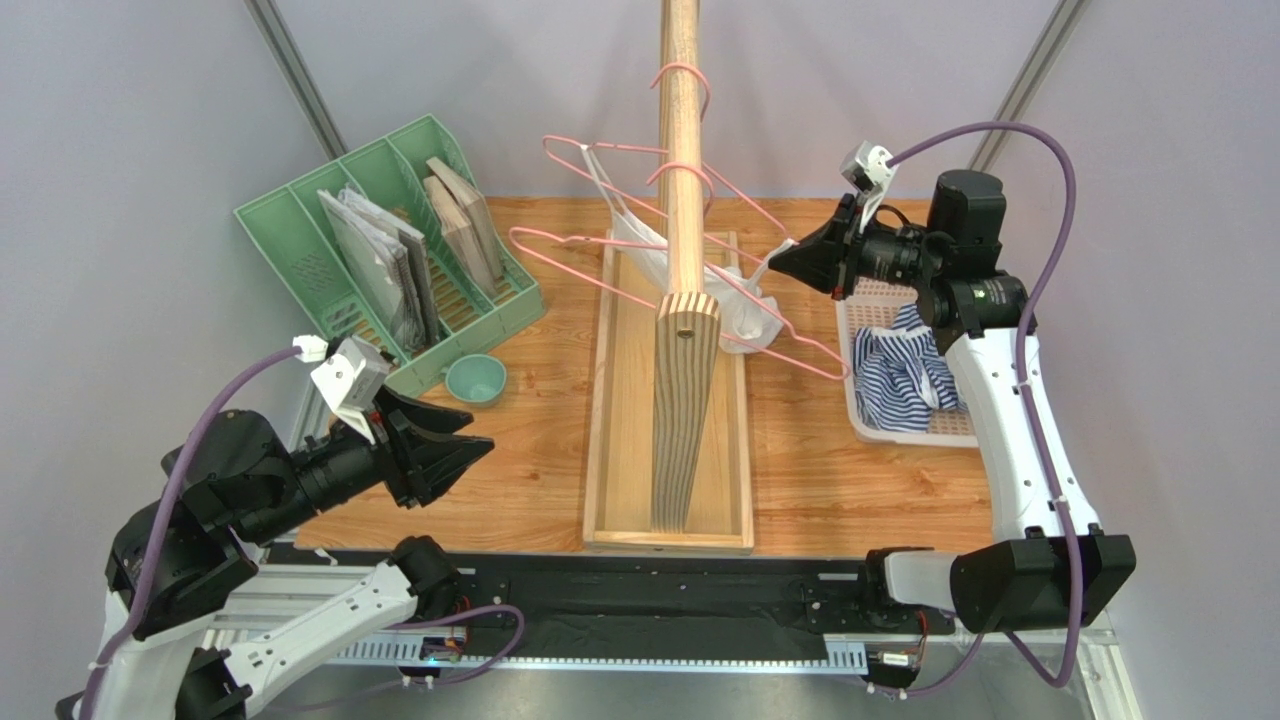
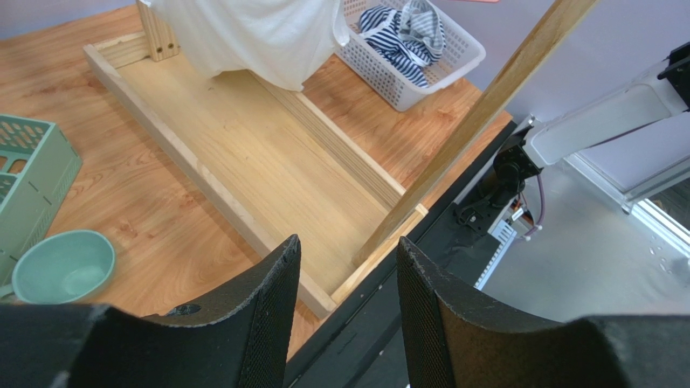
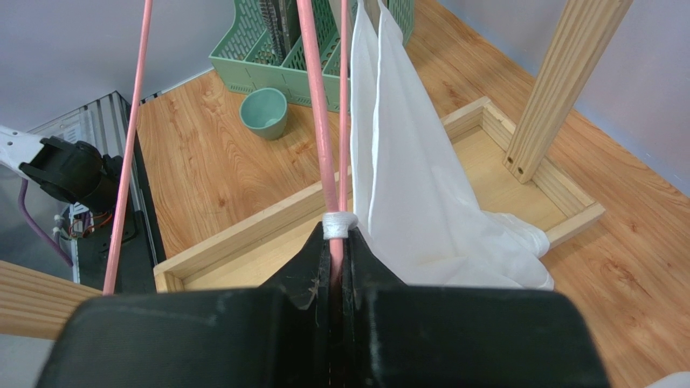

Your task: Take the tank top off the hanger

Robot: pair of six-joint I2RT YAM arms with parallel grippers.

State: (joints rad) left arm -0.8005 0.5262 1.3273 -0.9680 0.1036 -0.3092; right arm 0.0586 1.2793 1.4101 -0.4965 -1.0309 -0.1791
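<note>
Striped shirt bunched in a white basket just right of the right pincer. Teal bowl sits just ahead of the left pincer, green file rack beyond it.

From above, the wooden rack hid much of the tank top; the left wrist view cut off its upper part at the frame's edge.

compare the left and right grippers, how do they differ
The left gripper is open and holds nothing; the right gripper is shut on the pink hanger, by the white tank top. The left gripper is away from the wooden rack; the right gripper reaches up to it. Both are black.
</note>
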